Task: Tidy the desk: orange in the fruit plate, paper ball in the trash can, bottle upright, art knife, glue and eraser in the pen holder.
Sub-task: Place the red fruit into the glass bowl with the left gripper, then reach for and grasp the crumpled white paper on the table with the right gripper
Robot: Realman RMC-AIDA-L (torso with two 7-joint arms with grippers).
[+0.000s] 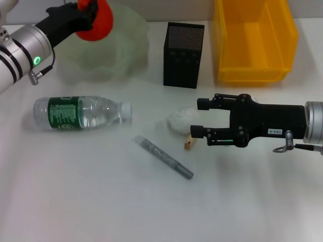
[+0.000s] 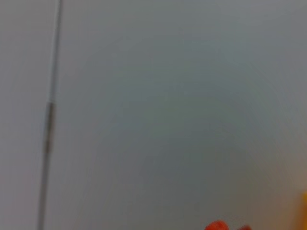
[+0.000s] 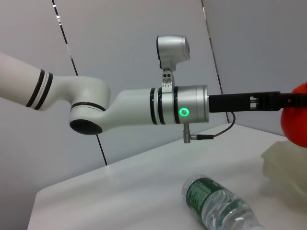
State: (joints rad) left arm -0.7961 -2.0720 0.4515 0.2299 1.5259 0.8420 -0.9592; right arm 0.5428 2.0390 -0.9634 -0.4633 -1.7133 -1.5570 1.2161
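Observation:
My left gripper [image 1: 87, 17] is shut on the orange [image 1: 99, 24] and holds it above the pale-green fruit plate [image 1: 108, 55]; the orange [image 3: 297, 120] and plate [image 3: 285, 160] also show in the right wrist view. The bottle [image 1: 81, 112] lies on its side at the left. My right gripper [image 1: 199, 118] stands open just right of the white paper ball [image 1: 179, 121], with the small tan eraser [image 1: 187, 145] below its lower finger. A grey stick [image 1: 162, 157] lies mid-table; I cannot tell whether it is the art knife or the glue, and the other is out of view.
The black mesh pen holder [image 1: 182, 54] stands at the back centre, with the yellow trash can [image 1: 252, 43] to its right. The left arm [image 3: 144, 108] stretches above the lying bottle [image 3: 220, 206]. White tabletop spreads along the front.

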